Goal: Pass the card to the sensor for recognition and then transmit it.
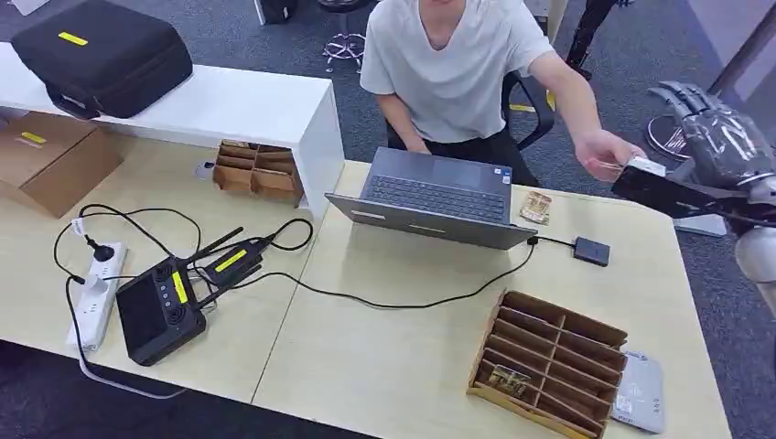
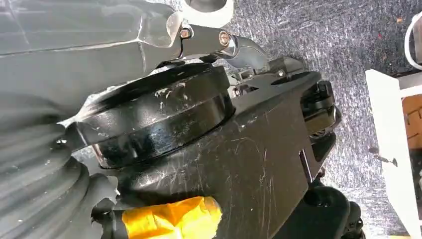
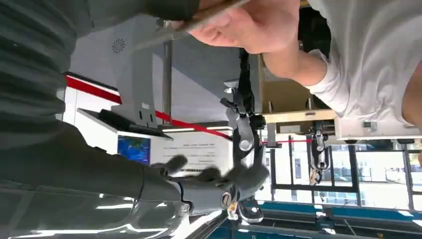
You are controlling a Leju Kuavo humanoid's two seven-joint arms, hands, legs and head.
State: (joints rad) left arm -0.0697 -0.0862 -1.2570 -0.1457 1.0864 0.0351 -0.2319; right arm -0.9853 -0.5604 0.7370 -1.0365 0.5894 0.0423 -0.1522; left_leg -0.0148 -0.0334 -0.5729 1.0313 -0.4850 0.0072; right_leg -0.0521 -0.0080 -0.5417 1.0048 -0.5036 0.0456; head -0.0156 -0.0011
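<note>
Table first: pale wood, it takes up most of the head view. A person in a white tee sits at the far side behind an open grey laptop. A black carry case sits on the white shelf to the left, with a cardboard box below it.

Near the front right edge there's a wooden slotted rack, and a flat grey pad lies right against its right side. On the left are a black handheld controller and a white power strip, with cables all over.

The right hand is raised off the table's far right corner. The card is up in the air there, between it and the person's hand, which is gripping one end. In the right wrist view the robot's fingers are stretched out well away from the card, but the thumb end is hidden, so I honestly can't tell if it has let go.

The left hand shows just its ribbed cover and a jointed finger, so no idea what its other fingers are doing.
</note>
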